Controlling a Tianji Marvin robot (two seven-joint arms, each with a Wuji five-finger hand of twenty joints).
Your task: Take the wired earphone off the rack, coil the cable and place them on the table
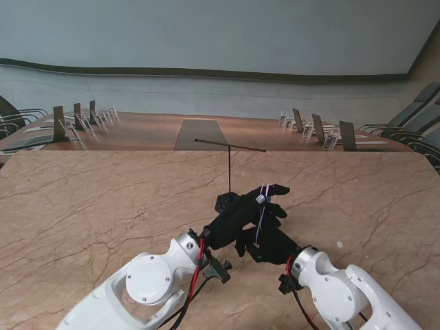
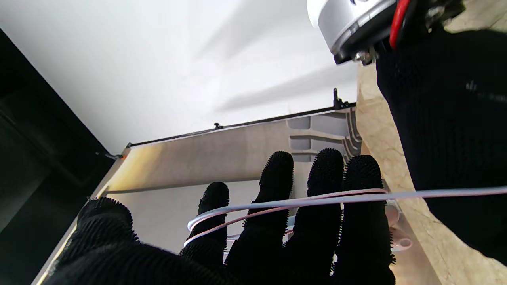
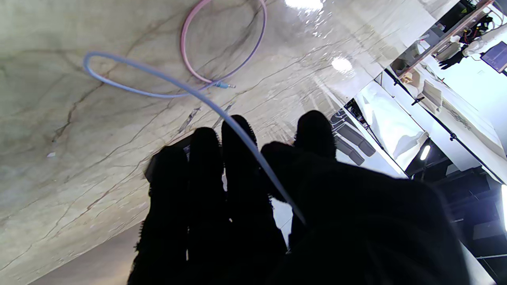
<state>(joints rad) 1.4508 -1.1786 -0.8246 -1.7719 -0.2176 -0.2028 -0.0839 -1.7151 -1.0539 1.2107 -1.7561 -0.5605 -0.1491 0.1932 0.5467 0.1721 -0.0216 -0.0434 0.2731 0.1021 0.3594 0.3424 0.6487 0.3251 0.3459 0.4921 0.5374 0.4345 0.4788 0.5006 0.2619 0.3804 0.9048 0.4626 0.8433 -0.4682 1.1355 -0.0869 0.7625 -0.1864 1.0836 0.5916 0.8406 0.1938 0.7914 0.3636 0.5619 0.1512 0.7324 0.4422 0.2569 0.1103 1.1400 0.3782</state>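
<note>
Two turns of cable (image 2: 285,204) already lie across the fingers (image 2: 323,186) of the left robot hand (image 1: 242,207), which is held flat and spread as a former just toward three o'clock of the rack (image 1: 229,172). The right robot hand (image 1: 269,240), close against it on the side nearer to me, pinches the run of cable between thumb and fingers. So the earphone is off the rack and held between the two hands. The tail end with the plug (image 3: 224,84) trails in a loose loop on the tabletop (image 1: 89,206), though I can't make out where the earbuds sit.

To wind well, the right robot hand should keep light tension and let the cable slip through its pinch. Each turn ought to land beside the last, not on top. The left fingers need to stay spread so the coil keeps its width.

The cable is thin, smooth and springy, pale lilac shading to pink. The gloves are black and bristly, good for grip. The marble-patterned tabletop looks glossy and slick. The rack is a slim black wire T on a small block base.
</note>
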